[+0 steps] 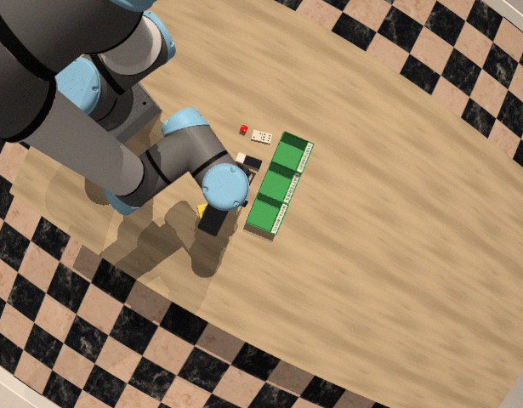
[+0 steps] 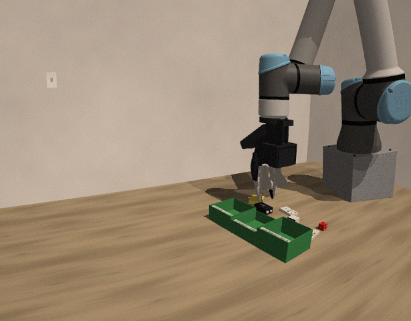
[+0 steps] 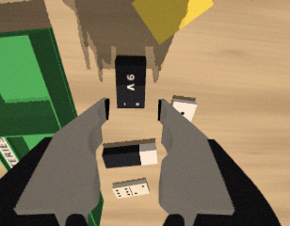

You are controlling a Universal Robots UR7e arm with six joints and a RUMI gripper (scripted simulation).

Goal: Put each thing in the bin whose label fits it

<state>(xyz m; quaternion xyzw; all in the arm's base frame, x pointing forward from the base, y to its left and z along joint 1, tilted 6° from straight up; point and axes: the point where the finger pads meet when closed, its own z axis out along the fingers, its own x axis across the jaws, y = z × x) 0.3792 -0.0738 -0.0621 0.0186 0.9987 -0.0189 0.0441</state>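
Note:
My gripper (image 3: 134,100) is open and empty; it hangs above the table (image 2: 265,193) over a black 9V battery (image 3: 131,88), which lies flat just past the fingertips and also shows in the exterior view (image 2: 263,207). A yellow block (image 3: 170,16) lies beyond the battery. A black-and-white block (image 3: 129,154), a white domino (image 3: 130,188) and a small white piece (image 3: 184,107) lie on the table under my fingers. A red die (image 1: 243,128) sits by the domino (image 1: 261,136). The green row of three bins (image 1: 279,182) stands upright beside them; its middle label reads BATTERIES.
The arm's grey base block (image 2: 359,174) stands behind the objects. In the overhead view the wrist joint (image 1: 225,186) hides the gripper and the battery. The bins (image 3: 27,89) fill the left side of the wrist view.

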